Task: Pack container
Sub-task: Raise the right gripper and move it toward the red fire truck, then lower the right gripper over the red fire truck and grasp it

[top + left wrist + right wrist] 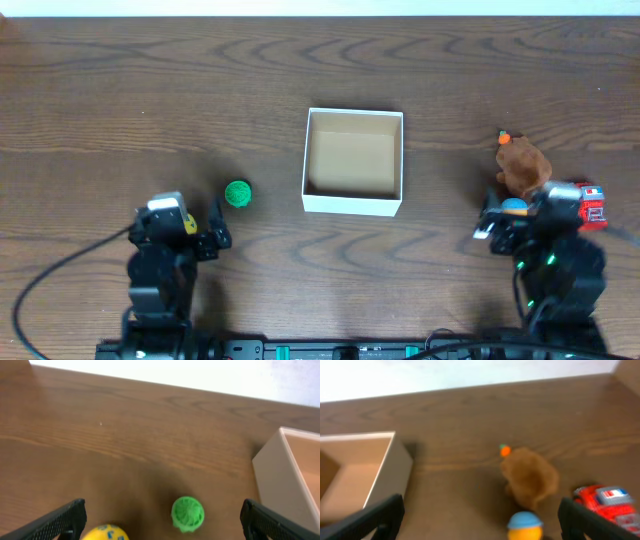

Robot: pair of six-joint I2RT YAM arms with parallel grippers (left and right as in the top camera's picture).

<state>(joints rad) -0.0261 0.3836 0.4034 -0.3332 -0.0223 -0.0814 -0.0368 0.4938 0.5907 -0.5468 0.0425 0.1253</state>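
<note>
The container (353, 203), a white-walled box with a tan inside, sits lidless at the table's middle; its corner shows in the left wrist view (285, 470) and in the right wrist view (395, 467). A green ball (238, 193) lies left of it, between my open left jaws (162, 522) in the left wrist view (188, 513). A yellow toy with blue marks (105, 533) lies near the left finger. A brown plush toy (522, 165), a blue-and-orange toy (514, 207) and a red car (592, 208) lie at the right. My right gripper (480, 520) is open over the blue-and-orange toy (525, 526).
The brown plush (530, 476) with an orange tip lies just beyond the right jaws, the red car (605, 502) by the right finger. A black cable (60, 270) runs off the left arm across the table's front left.
</note>
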